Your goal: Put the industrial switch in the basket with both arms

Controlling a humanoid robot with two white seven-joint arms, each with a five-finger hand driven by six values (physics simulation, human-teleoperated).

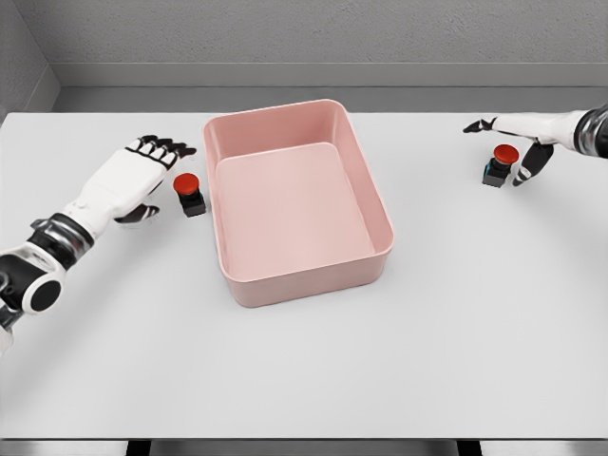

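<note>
with both hands' fingers spread and nothing gripped, the left red-capped black switch (189, 193) beside the pink plastic basket (375, 266) could be knocked over by the left hand (128, 180), the right switch (500, 164) nudged away by the right hand (524, 138).

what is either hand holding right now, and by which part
Nothing is held. The left hand is open beside the left switch; the right hand is open around the right switch, not gripping it.
</note>
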